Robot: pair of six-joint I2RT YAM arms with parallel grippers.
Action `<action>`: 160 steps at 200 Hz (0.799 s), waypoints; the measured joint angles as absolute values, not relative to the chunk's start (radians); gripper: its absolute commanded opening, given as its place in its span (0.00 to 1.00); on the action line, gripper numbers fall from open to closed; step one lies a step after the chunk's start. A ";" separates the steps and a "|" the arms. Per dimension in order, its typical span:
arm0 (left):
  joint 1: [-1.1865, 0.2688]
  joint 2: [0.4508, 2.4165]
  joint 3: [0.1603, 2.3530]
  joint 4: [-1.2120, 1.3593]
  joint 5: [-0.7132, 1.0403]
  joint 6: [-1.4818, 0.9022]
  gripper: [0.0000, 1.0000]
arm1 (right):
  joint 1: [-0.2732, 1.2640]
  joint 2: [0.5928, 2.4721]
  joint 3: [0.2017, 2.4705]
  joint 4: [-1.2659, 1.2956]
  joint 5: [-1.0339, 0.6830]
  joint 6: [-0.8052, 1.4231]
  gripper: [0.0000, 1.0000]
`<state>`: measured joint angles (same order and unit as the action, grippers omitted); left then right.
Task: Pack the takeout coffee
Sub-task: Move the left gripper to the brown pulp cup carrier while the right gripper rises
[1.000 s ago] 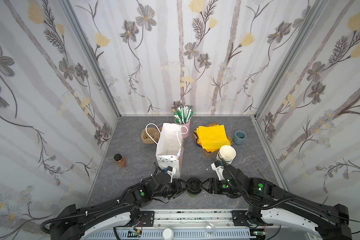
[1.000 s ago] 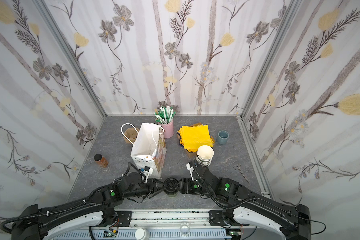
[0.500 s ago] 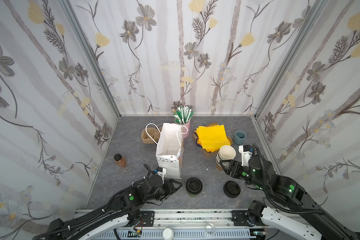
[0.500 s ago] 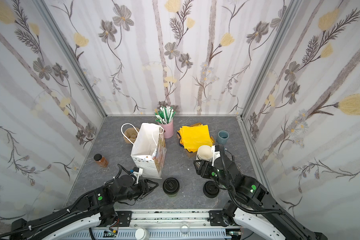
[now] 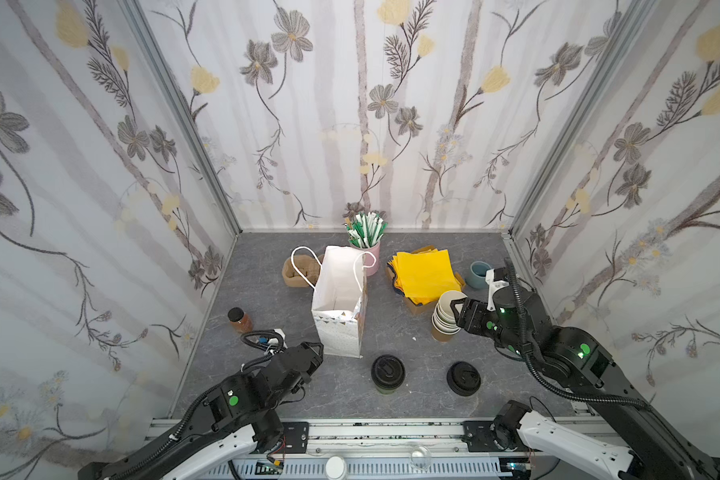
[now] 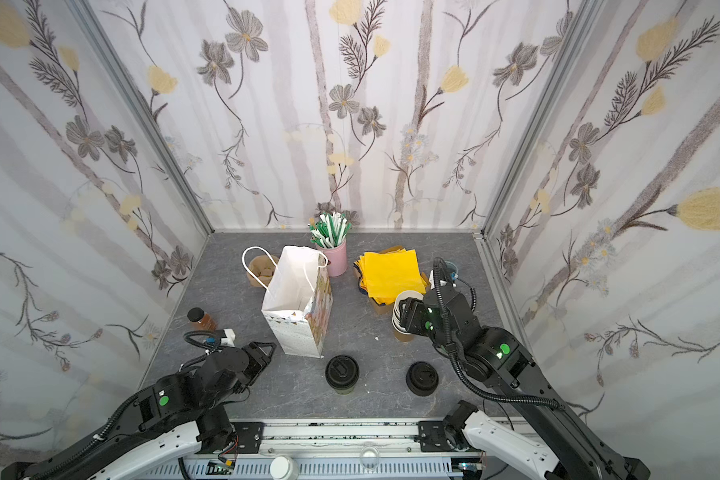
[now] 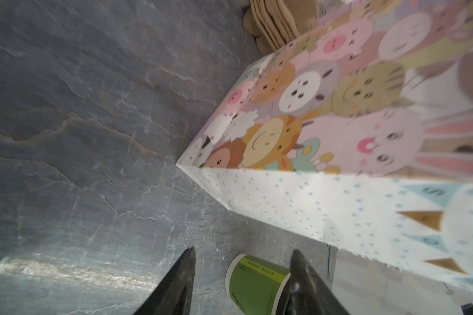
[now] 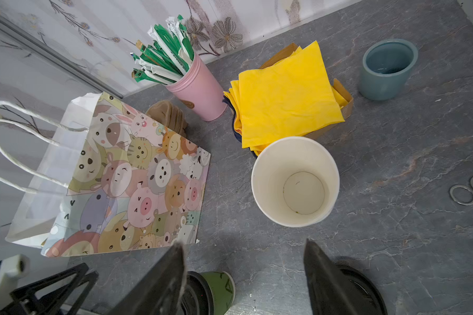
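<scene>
Upright near the front edge of the surface (image 5: 267,299), about midway along it — the takeout coffee (image 5: 387,371), round black sip lid on, a strip of dull green side below the lid. Free on every side, gripped by nothing. Just behind it, toward the middle of the surface, the paper bag (image 5: 341,307): standing open, white inside, cartoon animals outside, its front right corner nearest the cup. Toward the right edge from the coffee and apart from it, a low pile of black lids (image 5: 463,378).

Empty and partly spread, the left claw (image 5: 316,352), well above the surface by the bag's front left corner and apart from the coffee. In the left wrist view, the takeout coffee shows between its fingers (image 7: 180,278), farther on, partly behind one of them.

Empty and spread wide, the right claw (image 5: 459,311), above the stack of lidless cups (image 5: 441,322) near the right edge — not touching it.

Farther back: yellow napkins (image 5: 427,274) behind the stack, a pink cup of wrapped straws (image 5: 368,257) by the back edge, a blue-grey cup (image 5: 476,274) toward the back right corner, brown sleeves (image 5: 296,272) behind the bag, a small brown jar (image 5: 238,319) near the left edge.
</scene>
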<state>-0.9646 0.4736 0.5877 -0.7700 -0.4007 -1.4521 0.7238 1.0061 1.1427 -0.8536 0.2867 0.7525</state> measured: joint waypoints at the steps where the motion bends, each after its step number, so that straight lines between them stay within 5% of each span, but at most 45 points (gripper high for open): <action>1: -0.964 0.474 0.591 -0.773 -0.404 -1.452 0.56 | 0.723 1.008 1.145 -0.855 0.288 0.750 0.70; 78: -0.751 0.640 0.917 -0.922 -0.682 -1.311 0.61 | 0.641 1.131 1.266 -0.859 0.327 0.739 0.70; 160: -0.309 0.951 1.217 -0.813 -0.522 -0.873 0.67 | 0.589 1.350 1.449 -0.775 0.255 0.687 0.70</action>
<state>-0.3088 0.9512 1.2175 -0.8131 -0.5217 -0.8726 0.5892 1.3499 1.4487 -0.7750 0.2550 0.6872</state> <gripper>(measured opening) 0.659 0.706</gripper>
